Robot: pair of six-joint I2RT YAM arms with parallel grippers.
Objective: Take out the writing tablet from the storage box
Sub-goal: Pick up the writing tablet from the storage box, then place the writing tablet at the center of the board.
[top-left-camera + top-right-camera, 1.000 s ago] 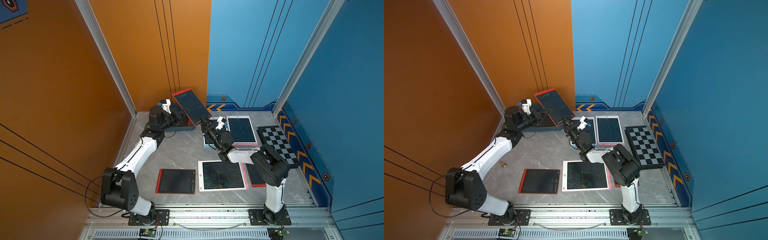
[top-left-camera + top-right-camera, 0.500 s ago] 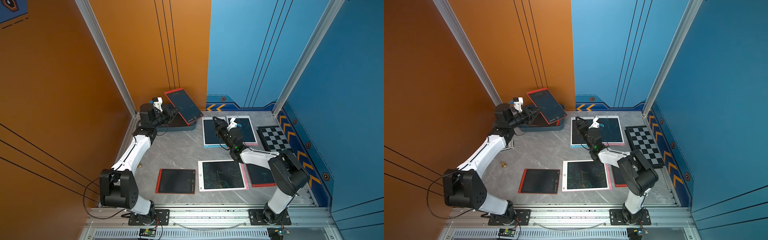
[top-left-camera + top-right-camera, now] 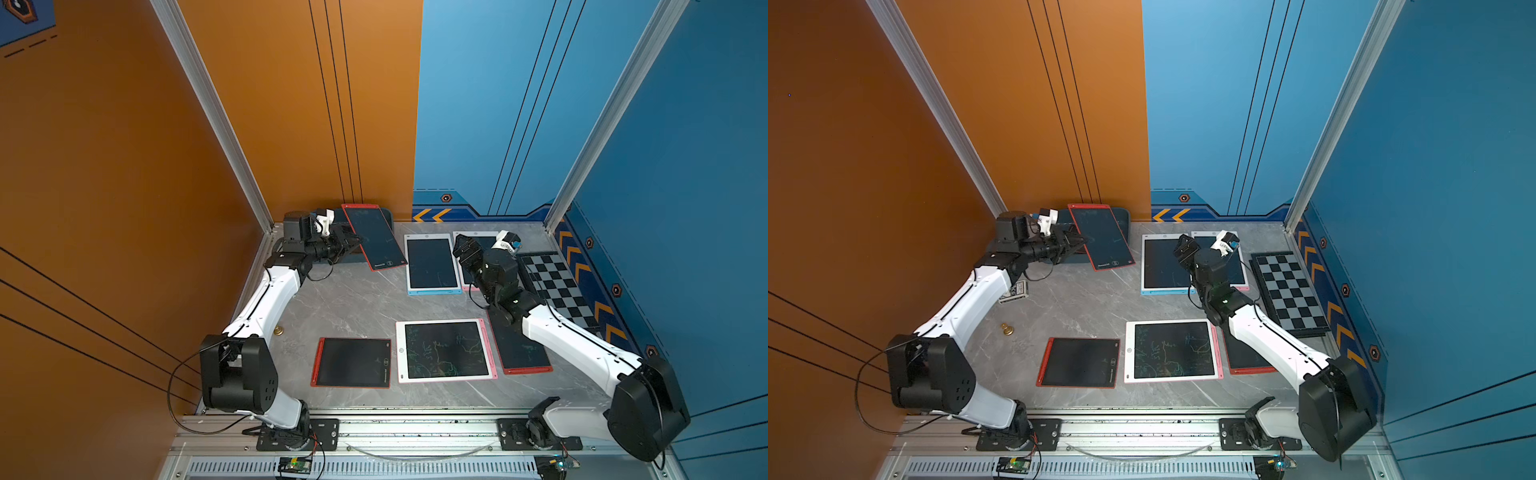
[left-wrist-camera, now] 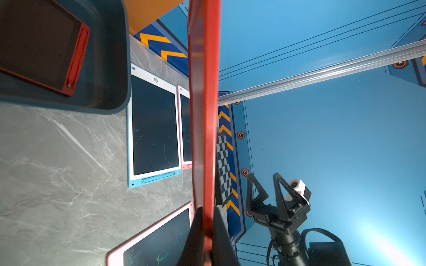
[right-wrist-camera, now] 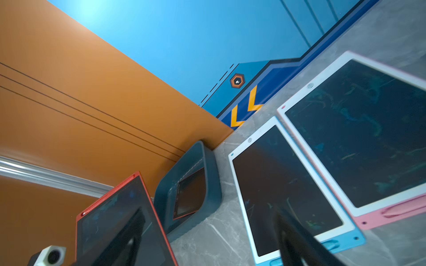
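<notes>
Writing tablet (image 3: 376, 237), red-rimmed: my left gripper (image 4: 205, 223) clamps its edge, tilted over the storage box (image 4: 110, 69); my right gripper (image 4: 263, 182) gapes, empty. One tablet (image 4: 39, 43) boxed, five flat around the bare table (image 3: 353, 303) centre.

robot test cell, orange-blue panel walls (image 3: 124, 166), aluminium rails (image 3: 217, 124)

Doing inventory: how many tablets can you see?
7: one tablet in the left gripper, one in the box, two at the back, three in front. The box may hide more.

Your clear lane: the middle of the tabletop (image 3: 353, 299)
You can pass between the blue-framed tablet (image 3: 432, 264) and the two front tablets (image 3: 353, 361); the red tablet (image 3: 376, 237) hangs tilted over the storage box (image 3: 1123, 220).
</notes>
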